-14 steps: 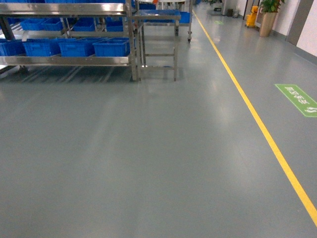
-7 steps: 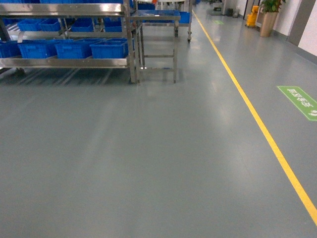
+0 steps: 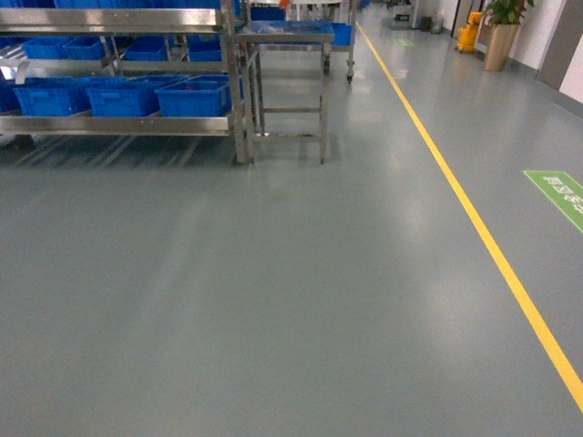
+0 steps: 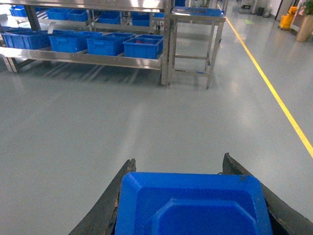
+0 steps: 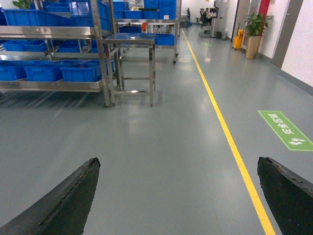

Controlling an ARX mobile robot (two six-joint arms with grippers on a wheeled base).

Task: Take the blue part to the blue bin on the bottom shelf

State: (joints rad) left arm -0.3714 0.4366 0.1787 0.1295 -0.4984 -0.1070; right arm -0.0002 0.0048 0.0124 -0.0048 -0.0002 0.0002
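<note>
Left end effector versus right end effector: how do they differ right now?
The left end effector is shut on the blue part, which fills the gap between its fingers; the right end effector is open and holds nothing, with bare floor between its fingers. Both have dark, worn-looking fingers and face the steel rack.

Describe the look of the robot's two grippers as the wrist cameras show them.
Both have matte black, tapering fingers with rough, worn-looking edges. The left gripper shows two finger edges only; the right gripper shows two broad dark fingers. No cables or markings are visible, and neither arm appears in the head view.
</note>
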